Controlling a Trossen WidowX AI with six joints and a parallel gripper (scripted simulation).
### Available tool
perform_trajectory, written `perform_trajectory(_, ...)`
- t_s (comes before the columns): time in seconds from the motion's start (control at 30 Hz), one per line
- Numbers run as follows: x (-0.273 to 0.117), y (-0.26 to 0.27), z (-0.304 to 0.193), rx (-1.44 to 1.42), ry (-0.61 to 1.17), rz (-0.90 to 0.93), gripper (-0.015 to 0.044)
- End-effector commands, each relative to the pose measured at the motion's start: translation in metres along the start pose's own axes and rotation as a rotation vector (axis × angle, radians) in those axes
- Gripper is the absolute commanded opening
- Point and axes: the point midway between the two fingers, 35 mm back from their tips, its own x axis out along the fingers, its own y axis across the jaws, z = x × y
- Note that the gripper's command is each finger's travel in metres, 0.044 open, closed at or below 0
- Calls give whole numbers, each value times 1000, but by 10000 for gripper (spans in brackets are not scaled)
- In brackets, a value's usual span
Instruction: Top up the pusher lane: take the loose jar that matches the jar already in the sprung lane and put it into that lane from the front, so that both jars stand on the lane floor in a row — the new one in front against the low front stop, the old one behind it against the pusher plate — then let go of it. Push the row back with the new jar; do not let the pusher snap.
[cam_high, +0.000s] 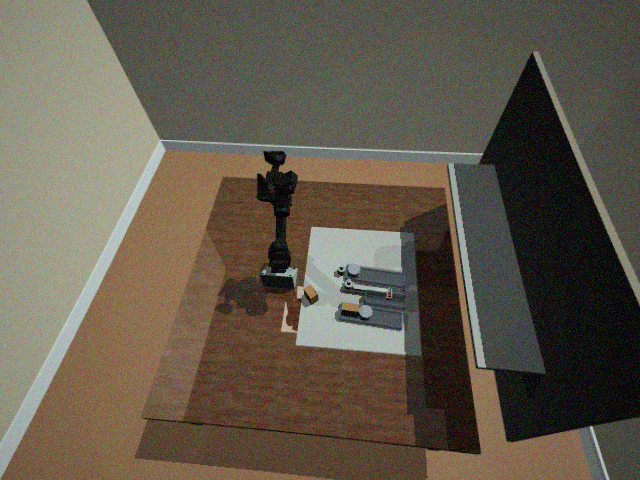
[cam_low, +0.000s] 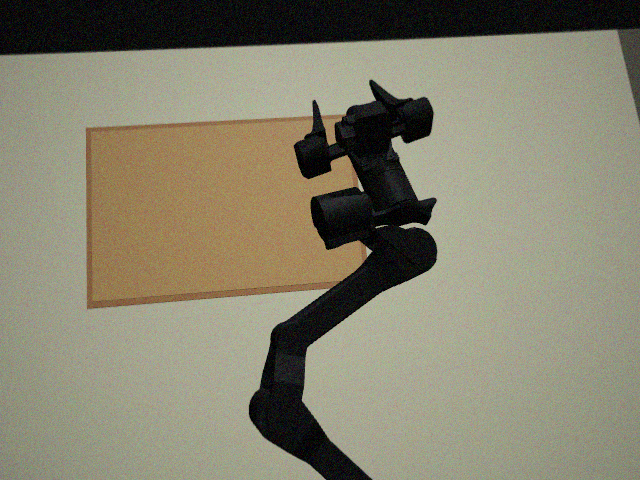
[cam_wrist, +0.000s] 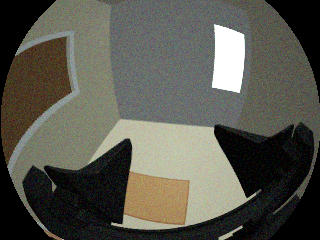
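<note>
My gripper (cam_high: 274, 155) (cam_low: 347, 103) (cam_wrist: 174, 136) is open and empty. It points upward on the upright arm, far above the table. On the white mat (cam_high: 330, 330) stand grey lanes (cam_high: 379, 277) side by side. A round grey-topped jar (cam_high: 353, 269) stands at the front of the far lane. Another grey-topped jar (cam_high: 365, 311) stands in the near lane behind a brown block (cam_high: 350, 308). A loose brown block (cam_high: 310, 293) lies at the mat's left edge, near the arm's base. Two small light-topped things (cam_high: 341, 269) (cam_high: 348, 283) stand by the lane fronts. The things are too small to tell apart further.
The mat lies on a wooden table (cam_high: 258, 361). A long grey shelf (cam_high: 496, 268) and a dark slanted panel (cam_high: 558, 258) stand to the right. An orange panel (cam_low: 206, 206) (cam_wrist: 160, 200) is on the ceiling above the gripper.
</note>
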Motion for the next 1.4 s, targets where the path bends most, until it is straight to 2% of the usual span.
perform_trajectory(0.0,0,-2,-1,-3,2,-5,426)
perform_trajectory(0.03,-1,-7,-5,-11,9,-19,440)
perform_trajectory(0.33,-16,-98,-79,-139,189,-269,440)
perform_trajectory(0.6,-67,-199,-149,-295,433,-546,440)
perform_trajectory(1.0,-210,-320,-193,-482,784,-1009,440)
perform_trajectory(1.17,-288,-359,-185,-589,969,-1204,440)
perform_trajectory(1.37,-383,-386,-151,-692,1181,-1447,440)
